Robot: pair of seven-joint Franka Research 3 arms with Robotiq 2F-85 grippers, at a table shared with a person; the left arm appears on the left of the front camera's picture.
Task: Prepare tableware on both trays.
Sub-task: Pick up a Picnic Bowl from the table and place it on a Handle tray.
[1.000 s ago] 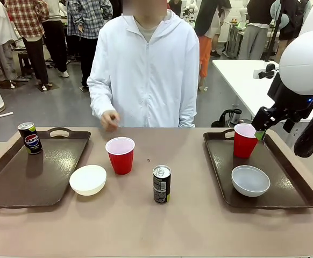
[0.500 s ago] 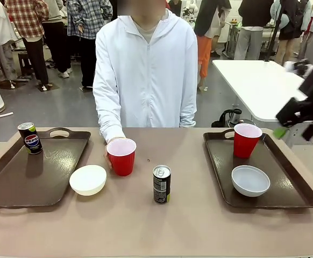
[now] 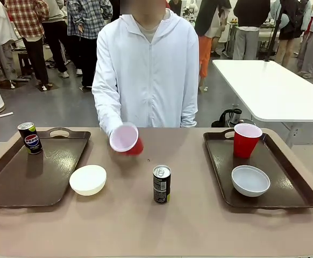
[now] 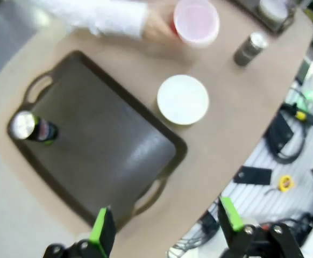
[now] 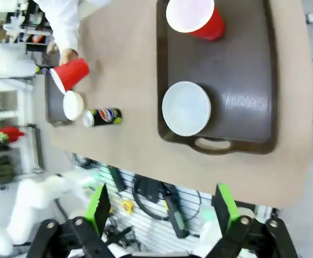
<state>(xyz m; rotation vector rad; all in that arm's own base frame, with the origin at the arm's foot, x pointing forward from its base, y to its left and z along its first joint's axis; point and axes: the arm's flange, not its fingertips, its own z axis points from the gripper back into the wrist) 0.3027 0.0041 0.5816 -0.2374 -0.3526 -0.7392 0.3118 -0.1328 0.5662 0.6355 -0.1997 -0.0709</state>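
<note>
A person's hand (image 4: 156, 28) holds 1 red cup (image 3: 126, 138) tilted above the table (image 3: 146, 226) (between left tray (image 3: 22, 177) and right tray (image 3: 292, 184)). The left gripper (image 4: 164, 215) and right gripper (image 5: 160, 196) gape wide, grasping nothing.

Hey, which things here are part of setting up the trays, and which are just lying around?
Job: left tray, right tray, hand-held red cup, second red cup, white bowl, grey bowl, Pepsi can, dark can.
Lying about: white side table, floor cables.
</note>
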